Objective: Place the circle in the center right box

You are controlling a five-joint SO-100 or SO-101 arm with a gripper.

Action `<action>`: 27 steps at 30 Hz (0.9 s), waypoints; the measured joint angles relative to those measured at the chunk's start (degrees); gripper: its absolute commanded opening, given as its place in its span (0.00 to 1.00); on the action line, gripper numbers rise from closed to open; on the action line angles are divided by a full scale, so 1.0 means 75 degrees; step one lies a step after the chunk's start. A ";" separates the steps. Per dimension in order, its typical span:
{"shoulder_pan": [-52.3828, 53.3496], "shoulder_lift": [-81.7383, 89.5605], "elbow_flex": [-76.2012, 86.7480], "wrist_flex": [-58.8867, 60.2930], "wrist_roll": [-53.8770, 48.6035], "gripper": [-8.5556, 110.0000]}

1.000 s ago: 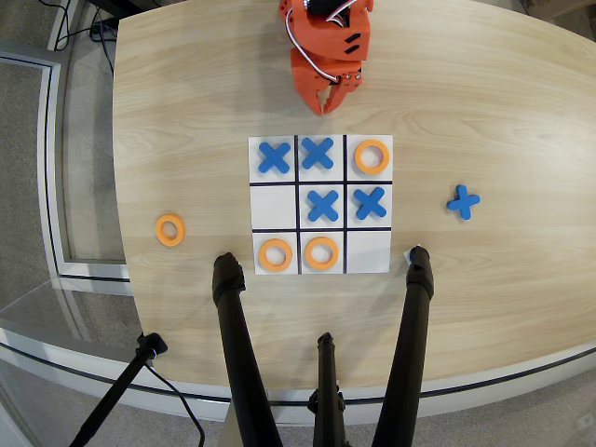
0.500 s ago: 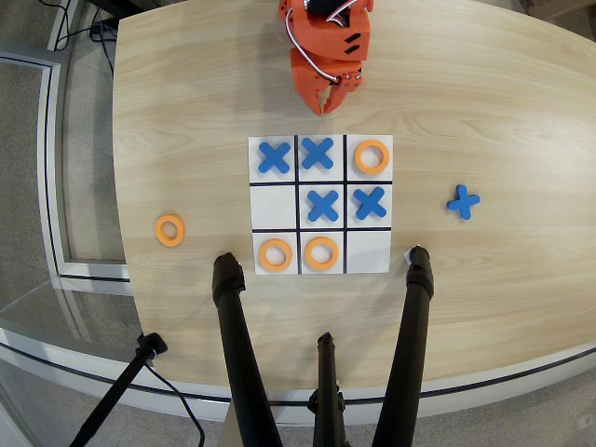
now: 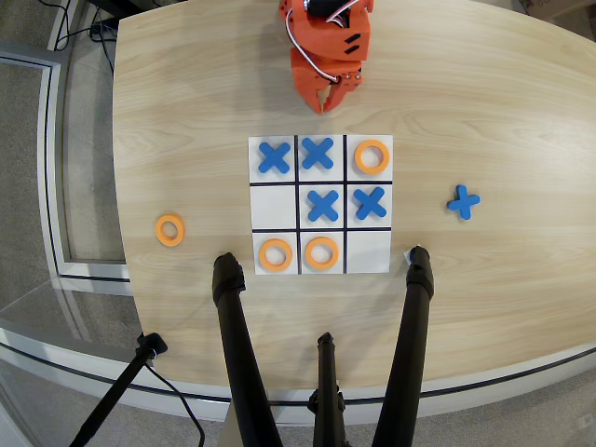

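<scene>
The 3x3 grid board lies mid-table in the overhead view. A loose orange ring lies flat on the table, left of the board. Three more orange rings sit in cells: top right, bottom left and bottom middle. The middle row's left end cell is bare white. Its right end cell holds a blue X. My orange gripper hangs at the table's far edge above the board, far from the loose ring. It looks shut and holds nothing.
Blue X pieces fill the top left, top middle and centre cells. Another blue X lies on the table right of the board. Black tripod legs stand at the board's near corners.
</scene>
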 measured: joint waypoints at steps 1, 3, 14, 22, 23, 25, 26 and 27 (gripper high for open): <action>0.0035 -0.0035 0.0000 -0.0129 0.0000 0.07; 0.0211 -0.0129 0.0000 -0.0363 0.0000 0.07; 0.0480 -0.2109 -0.1441 0.0551 -0.0105 0.09; 0.0598 -0.4148 -0.3492 0.0469 0.0164 0.13; 0.0680 -0.4324 -0.3598 0.0270 0.0211 0.15; 0.0809 -0.4758 -0.3785 -0.0328 0.0293 0.17; 0.0867 -0.5086 -0.3879 -0.0691 0.0316 0.17; 0.0961 -0.5344 -0.3973 -0.1055 0.0328 0.18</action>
